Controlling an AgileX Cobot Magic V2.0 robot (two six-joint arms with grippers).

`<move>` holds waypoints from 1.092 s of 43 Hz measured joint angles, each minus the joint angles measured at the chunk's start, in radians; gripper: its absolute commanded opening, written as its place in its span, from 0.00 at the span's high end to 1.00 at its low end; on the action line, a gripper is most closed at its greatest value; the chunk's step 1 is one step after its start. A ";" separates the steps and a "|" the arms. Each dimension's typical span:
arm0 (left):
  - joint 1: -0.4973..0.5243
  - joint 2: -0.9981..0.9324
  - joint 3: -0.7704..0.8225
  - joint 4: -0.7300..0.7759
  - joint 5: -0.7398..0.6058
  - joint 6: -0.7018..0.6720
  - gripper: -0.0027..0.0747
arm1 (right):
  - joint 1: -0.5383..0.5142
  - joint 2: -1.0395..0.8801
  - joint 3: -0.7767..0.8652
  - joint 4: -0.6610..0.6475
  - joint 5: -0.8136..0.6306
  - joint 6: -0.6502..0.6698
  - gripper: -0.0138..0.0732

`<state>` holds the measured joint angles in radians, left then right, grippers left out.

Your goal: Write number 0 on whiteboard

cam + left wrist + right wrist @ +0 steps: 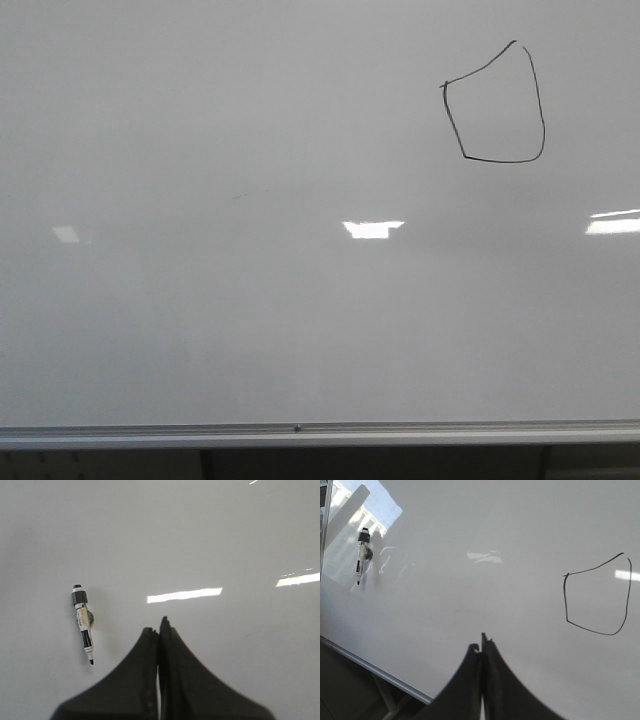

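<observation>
The whiteboard (250, 300) fills the front view, glossy white-grey with a silver edge strip along its lower side. The number 0 (495, 104) is a thin black angular loop at the upper right of the board; it also shows in the right wrist view (597, 595). A marker (83, 623) with a black cap end clings to the board, off to the side of my left gripper (159, 625), which is shut and empty. My right gripper (481, 644) is shut and empty, away from the 0. The marker shows far off in the right wrist view (362, 555). No gripper shows in the front view.
Bright light reflections lie on the board (373, 228), (612, 222). The silver edge strip (300, 430) runs along the board's lower side, with dark frame parts below it. The board's edge also shows in the right wrist view (375, 672).
</observation>
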<state>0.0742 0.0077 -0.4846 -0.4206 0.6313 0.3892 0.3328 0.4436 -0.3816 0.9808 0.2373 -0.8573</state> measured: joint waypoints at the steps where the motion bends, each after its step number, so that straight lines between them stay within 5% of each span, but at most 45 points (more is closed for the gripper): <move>1: 0.000 0.000 0.000 0.000 0.000 0.000 0.99 | 0.000 0.000 0.000 0.000 0.000 0.000 0.91; 22: 0.000 -0.006 0.028 0.037 -0.055 -0.014 0.99 | 0.000 0.000 0.000 0.000 0.000 0.000 0.91; 33: -0.047 -0.011 0.162 0.279 -0.151 -0.286 0.99 | 0.000 0.000 0.002 0.000 0.000 0.000 0.91; 47: -0.086 -0.011 0.418 0.399 -0.427 -0.402 0.99 | 0.000 0.000 0.002 0.000 0.000 0.000 0.91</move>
<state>-0.0122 -0.0036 -0.0669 -0.0219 0.2040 -0.0131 0.3328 0.4436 -0.3799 0.9808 0.2373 -0.8573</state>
